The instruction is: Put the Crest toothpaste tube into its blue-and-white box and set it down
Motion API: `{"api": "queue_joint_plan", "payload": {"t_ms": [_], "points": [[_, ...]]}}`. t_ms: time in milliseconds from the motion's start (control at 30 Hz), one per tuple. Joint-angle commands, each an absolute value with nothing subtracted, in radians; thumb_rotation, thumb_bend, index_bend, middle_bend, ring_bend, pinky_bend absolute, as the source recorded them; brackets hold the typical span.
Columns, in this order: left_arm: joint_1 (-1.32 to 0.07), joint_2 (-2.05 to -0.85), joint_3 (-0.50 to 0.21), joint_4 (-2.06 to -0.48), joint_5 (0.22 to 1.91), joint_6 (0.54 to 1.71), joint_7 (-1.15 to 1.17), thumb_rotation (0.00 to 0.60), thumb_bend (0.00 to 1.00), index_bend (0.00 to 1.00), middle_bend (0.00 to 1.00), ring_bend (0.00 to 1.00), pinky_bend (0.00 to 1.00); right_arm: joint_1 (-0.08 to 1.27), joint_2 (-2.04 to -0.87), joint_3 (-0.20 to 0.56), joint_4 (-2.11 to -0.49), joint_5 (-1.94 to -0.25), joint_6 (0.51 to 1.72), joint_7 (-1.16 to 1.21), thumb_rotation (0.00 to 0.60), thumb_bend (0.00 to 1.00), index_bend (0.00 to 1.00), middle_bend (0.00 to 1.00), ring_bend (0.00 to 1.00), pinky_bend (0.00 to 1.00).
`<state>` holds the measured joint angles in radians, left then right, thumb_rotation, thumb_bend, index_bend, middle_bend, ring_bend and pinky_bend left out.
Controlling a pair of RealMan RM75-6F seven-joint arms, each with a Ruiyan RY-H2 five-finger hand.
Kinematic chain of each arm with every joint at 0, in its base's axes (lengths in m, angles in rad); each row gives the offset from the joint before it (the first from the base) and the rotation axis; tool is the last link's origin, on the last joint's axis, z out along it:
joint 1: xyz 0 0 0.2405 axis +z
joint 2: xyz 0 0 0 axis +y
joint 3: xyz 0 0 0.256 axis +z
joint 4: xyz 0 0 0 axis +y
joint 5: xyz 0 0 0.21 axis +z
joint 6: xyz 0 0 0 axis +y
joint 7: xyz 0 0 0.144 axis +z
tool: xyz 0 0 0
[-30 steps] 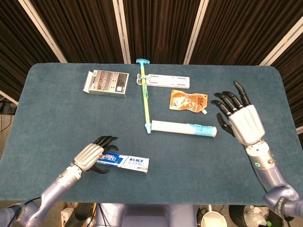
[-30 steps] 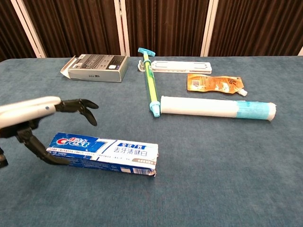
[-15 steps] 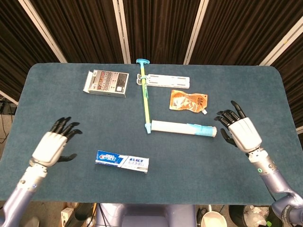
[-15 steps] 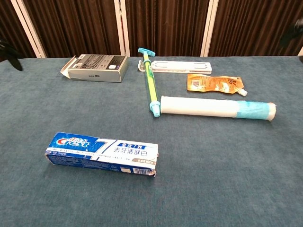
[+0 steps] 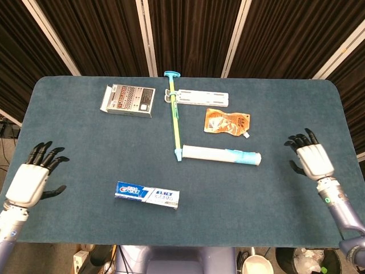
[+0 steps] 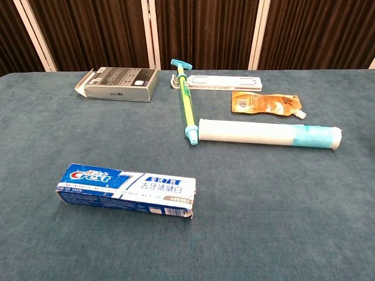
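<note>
hovering at the table's (image 5: 68, 131) left edge, the left hand (image 5: 27, 181) has its fingers spread and holds nothing. the toothpaste box (image 5: 147, 194) lies flat near the front edge, well apart from both hands. behind it lie a grey box (image 5: 128, 100), a long green stick (image 5: 175, 117), a white tube (image 5: 221, 154) and an orange pouch (image 5: 227, 122). the right hand (image 5: 312, 160) at the right edge is empty too, fingers apart.
</note>
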<state>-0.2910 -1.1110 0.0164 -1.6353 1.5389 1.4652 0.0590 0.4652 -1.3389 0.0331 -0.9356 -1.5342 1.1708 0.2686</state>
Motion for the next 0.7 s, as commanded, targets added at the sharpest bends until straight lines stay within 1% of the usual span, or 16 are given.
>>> {"api": "queue_joint_plan", "payload": {"t_ms": [33, 200, 300, 567, 700], "points": [[-0.270, -1.114, 0.012, -1.574, 1.522, 1.476, 0.034, 0.600, 0.16, 0.29, 0.14, 0.02, 0.06, 0.456, -1.320, 0.026, -0.904, -1.534, 1.171, 0.311, 0.600, 0.31, 0.27, 0.17, 0.13, 0.00], [-0.249, -1.146, 0.006, -1.480, 1.495, 1.473, 0.060, 0.600, 0.16, 0.29, 0.13, 0.02, 0.06, 0.445, -1.310, 0.023, -0.909, -1.550, 1.209, 0.288, 0.600, 0.31, 0.27, 0.16, 0.13, 0.00], [-0.241, -1.157, 0.004, -1.452, 1.471, 1.456, 0.088, 0.600, 0.16, 0.28, 0.12, 0.02, 0.06, 0.434, -1.302, 0.022, -0.903, -1.546, 1.219, 0.264, 0.600, 0.30, 0.27, 0.16, 0.12, 0.00], [-0.242, -1.154, -0.020, -1.449, 1.459, 1.451, 0.148, 0.600, 0.16, 0.28, 0.12, 0.02, 0.06, 0.416, -1.274, 0.030, -0.892, -1.519, 1.208, 0.255, 0.600, 0.29, 0.26, 0.15, 0.12, 0.00], [-0.246, -1.154, -0.030, -1.457, 1.436, 1.424, 0.138, 0.600, 0.16, 0.28, 0.12, 0.02, 0.06, 0.407, -1.269, 0.033, -0.893, -1.516, 1.217, 0.268, 0.600, 0.29, 0.26, 0.15, 0.12, 0.00]]}}
